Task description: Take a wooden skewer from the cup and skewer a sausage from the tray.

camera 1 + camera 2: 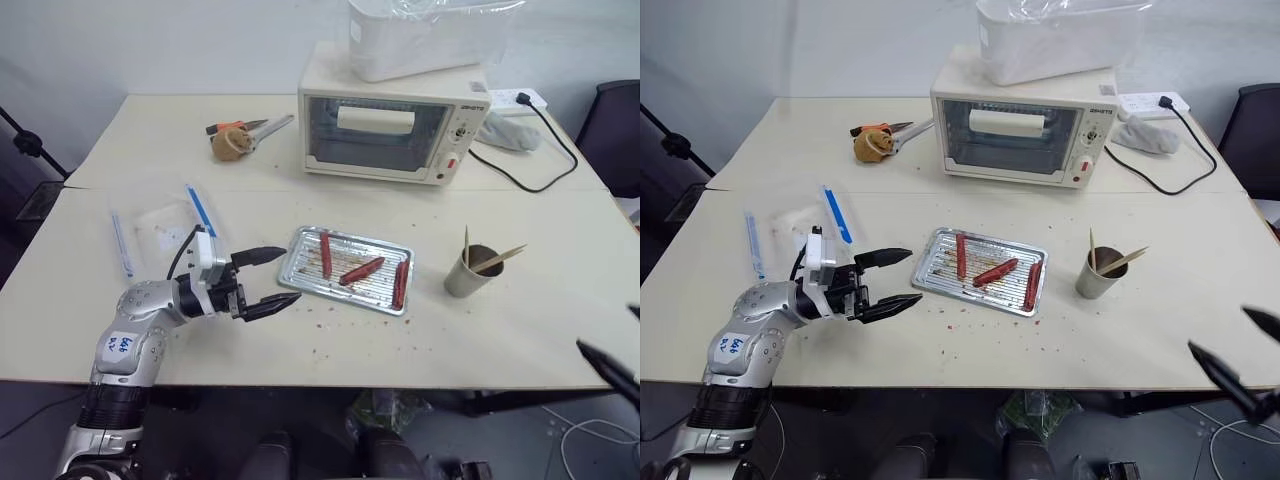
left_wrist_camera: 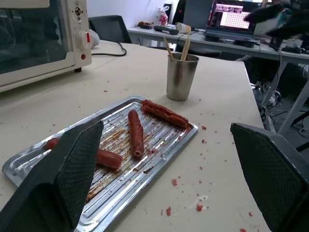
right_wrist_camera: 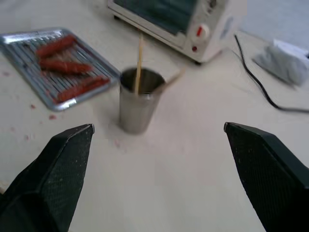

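The silver tray (image 1: 338, 299) lies in the middle of the table with three reddish sausages (image 1: 362, 270) on its ridged base. To its right stands the grey metal cup (image 1: 468, 273), and several wooden skewers (image 1: 497, 260) lean out of it. My left gripper (image 1: 290, 274) hovers open just left of the tray, pointing at it, with nothing between its fingers. My right gripper (image 1: 1218, 330) is open near the table's front right edge, facing the cup (image 3: 138, 104) from a short distance. The tray (image 2: 179, 140) and sausages (image 2: 135, 133) lie just beyond the left fingers.
A white toaster oven (image 1: 392, 135) stands at the back with a plastic-wrapped container (image 1: 420, 35) on top. Its black cable (image 1: 545, 165) runs right, past a white cloth (image 1: 508, 132). Scissors and a brown lump (image 1: 232, 143) lie at the back left. A clear plastic piece with blue strips (image 1: 165, 225) lies to the left. Crumbs dot the table.
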